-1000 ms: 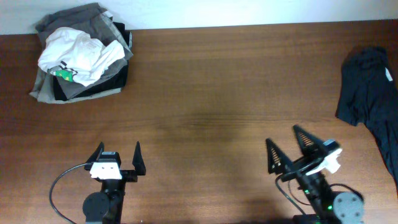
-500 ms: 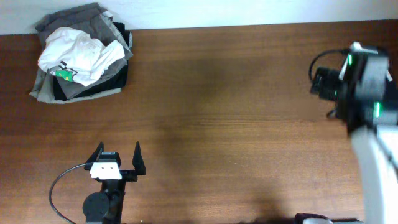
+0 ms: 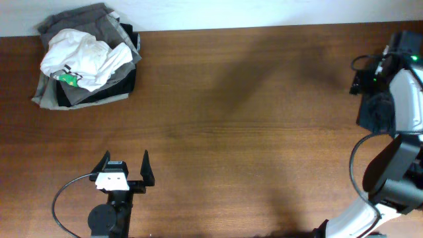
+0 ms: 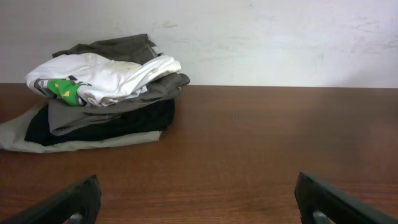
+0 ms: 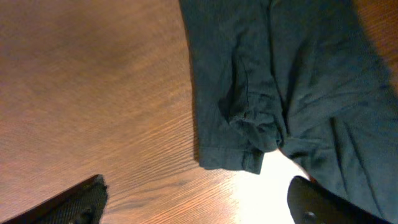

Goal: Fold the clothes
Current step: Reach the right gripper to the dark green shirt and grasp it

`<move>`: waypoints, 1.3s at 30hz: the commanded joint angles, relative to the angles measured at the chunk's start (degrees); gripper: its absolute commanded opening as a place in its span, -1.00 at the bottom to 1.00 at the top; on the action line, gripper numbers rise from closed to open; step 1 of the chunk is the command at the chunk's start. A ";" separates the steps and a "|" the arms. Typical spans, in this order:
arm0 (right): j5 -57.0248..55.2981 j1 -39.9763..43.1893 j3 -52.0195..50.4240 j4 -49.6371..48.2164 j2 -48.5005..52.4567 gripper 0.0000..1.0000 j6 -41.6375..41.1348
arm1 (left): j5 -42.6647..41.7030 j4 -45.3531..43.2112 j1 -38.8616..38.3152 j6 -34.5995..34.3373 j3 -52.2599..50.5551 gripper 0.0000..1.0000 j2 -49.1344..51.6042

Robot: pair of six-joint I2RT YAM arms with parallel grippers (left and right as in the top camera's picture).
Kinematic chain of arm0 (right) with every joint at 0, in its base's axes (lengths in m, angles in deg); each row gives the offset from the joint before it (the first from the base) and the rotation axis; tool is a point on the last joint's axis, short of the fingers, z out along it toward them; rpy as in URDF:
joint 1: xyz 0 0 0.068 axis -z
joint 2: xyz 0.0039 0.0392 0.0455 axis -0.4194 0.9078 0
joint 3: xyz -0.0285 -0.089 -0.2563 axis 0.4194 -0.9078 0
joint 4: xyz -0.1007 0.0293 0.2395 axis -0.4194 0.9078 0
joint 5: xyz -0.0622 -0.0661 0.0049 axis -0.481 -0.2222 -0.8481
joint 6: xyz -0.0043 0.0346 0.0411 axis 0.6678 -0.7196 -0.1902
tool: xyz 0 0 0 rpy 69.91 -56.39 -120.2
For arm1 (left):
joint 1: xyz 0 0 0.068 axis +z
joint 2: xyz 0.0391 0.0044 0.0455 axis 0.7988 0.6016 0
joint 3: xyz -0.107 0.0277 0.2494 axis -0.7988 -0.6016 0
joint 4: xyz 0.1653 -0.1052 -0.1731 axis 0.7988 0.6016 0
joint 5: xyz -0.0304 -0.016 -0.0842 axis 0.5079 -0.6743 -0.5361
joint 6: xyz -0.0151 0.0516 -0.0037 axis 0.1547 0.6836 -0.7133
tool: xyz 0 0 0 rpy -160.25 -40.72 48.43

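Since half a second before, the right arm (image 3: pixel 404 92) had swung out to the table's (image 3: pixel 231 99) far right edge, where it stood over the T-shirt (image 5: pixel 280 81). The left gripper (image 3: pixel 125 158) had not moved. It sat at the near left with its fingers spread wide and held nothing.

From above, the arm covered most of the T-shirt, and only a dark patch showed beside it. In the right wrist view the T-shirt lay crumpled on the wood, with its hemmed edge bunched into folds. The right gripper (image 5: pixel 199 199) was spread wide, one fingertip at each lower corner of that view and the bunched hem ahead between them. It held nothing, and whether a finger touched the cloth could not be told.

At the far left corner lay a pile (image 3: pixel 79 86) of grey folded garments with a white garment (image 3: pixel 82 56) on top, well apart from both grippers.
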 commanded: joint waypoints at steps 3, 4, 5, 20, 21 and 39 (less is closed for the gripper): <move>6.73 4.70 1.14 0.31 6.23 0.76 2.14 | 0.20 -0.11 0.39 1.11 -0.44 0.98 -0.39; 6.75 5.16 1.11 0.33 6.86 0.73 2.14 | 0.20 -0.11 0.42 1.11 -0.42 0.98 -0.39; 7.43 5.84 1.11 0.37 8.24 0.63 2.14 | 0.17 -0.11 0.39 1.11 -0.42 0.99 -0.39; 7.63 6.27 1.05 -0.20 15.58 0.29 2.58 | 0.20 -0.11 0.42 1.11 -0.44 0.98 -0.39; 7.61 6.25 1.05 -0.26 16.31 0.28 2.58 | 0.17 -0.11 0.39 1.09 -0.42 0.98 -0.39; 7.63 6.99 2.73 0.70 16.22 -0.92 1.14 | 0.17 -0.11 0.39 1.11 -0.42 0.98 -0.39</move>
